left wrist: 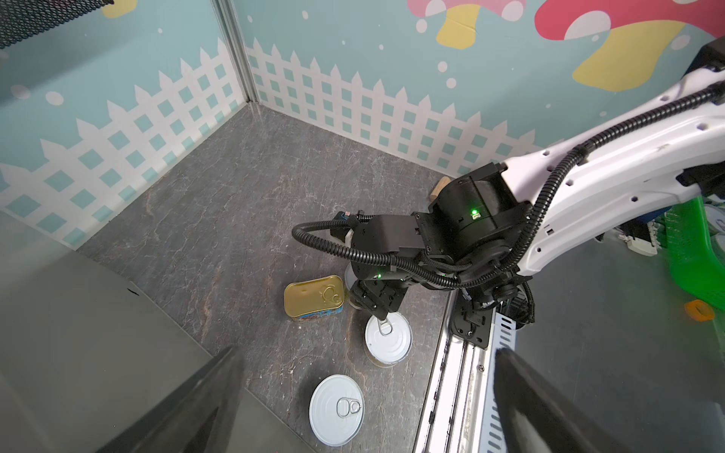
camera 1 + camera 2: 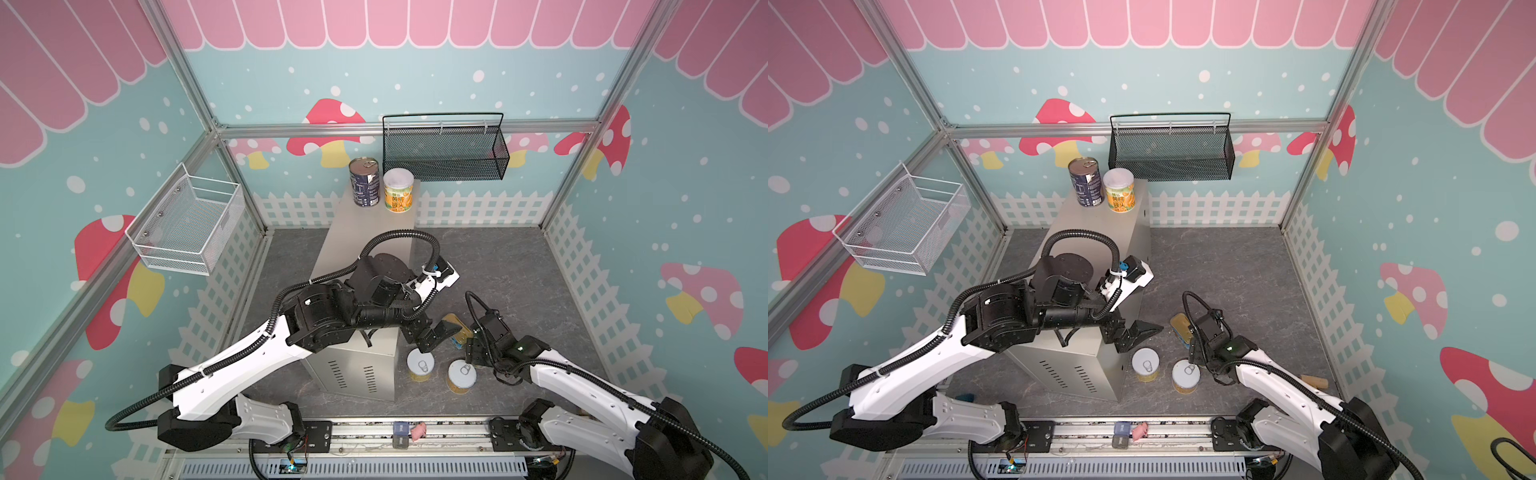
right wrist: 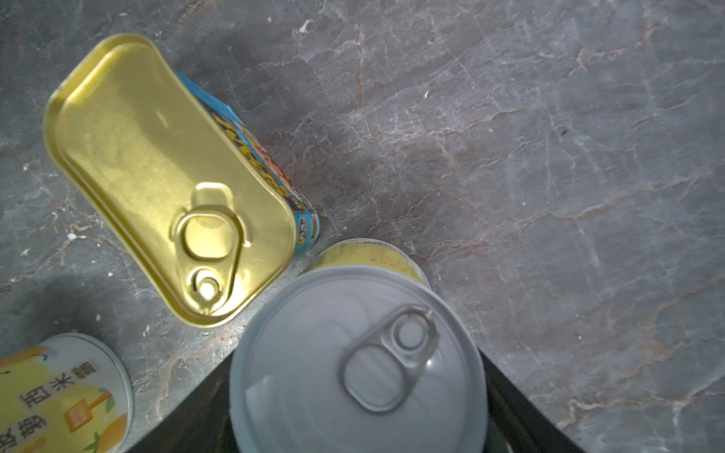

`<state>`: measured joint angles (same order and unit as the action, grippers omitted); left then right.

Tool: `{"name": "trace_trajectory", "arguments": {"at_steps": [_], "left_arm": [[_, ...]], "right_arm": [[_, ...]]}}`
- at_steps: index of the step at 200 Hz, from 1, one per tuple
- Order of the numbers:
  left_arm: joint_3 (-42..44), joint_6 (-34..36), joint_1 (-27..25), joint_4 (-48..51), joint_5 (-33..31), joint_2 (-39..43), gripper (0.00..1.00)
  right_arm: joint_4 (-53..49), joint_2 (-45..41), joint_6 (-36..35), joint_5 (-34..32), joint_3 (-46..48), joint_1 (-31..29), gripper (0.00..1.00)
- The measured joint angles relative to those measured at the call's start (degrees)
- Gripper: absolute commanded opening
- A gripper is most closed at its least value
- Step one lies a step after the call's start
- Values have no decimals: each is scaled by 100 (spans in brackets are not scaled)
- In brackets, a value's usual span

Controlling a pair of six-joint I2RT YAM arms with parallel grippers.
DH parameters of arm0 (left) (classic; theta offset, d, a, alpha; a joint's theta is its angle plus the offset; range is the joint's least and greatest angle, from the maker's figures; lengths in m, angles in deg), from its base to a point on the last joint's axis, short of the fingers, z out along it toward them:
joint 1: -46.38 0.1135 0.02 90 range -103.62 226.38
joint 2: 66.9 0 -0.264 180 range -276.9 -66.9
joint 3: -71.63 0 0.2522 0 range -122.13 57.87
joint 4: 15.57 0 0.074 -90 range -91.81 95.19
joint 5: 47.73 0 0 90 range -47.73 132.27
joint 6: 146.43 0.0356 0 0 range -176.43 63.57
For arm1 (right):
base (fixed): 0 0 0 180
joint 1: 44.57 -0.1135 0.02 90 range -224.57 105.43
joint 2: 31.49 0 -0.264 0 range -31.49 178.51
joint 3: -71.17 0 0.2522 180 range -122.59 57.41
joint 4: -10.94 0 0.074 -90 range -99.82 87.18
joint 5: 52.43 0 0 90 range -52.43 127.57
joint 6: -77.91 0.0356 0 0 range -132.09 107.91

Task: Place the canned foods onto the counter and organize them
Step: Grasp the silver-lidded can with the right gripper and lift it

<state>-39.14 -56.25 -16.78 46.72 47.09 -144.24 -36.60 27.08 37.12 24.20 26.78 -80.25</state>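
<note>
The right wrist view alone shows a short can [image 3: 357, 364] between the fingers of the right end effector [image 3: 359, 392]; grip unclear. Left end effector [image 1: 367, 353] gapes wide. Both top views show the navy can [image 2: 365, 185] on the worktop [image 2: 361, 235].

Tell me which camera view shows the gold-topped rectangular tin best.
The right wrist view: the gold-topped rectangular tin fills much of the frame, with its lid, pull tab and blue side label sharp. The left wrist view shows the tin whole but small. In both top views it is tiny and partly hidden by the right arm.
</note>
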Motion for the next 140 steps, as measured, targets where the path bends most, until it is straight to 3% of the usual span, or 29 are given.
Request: {"name": "trace_trajectory", "arguments": {"at_steps": [54,105,140], "left_arm": [[2,0,0,0,-33,33,100],[28,46,0,131,-249,291,99],[28,68,11,411,-579,584,99]], "right_arm": [[-509,-173,-144,-76,-498,0,73],[-907,-173,-750,-251,-2035,0,74],[-942,149,-1637,-98,-3281,0,75]]}}
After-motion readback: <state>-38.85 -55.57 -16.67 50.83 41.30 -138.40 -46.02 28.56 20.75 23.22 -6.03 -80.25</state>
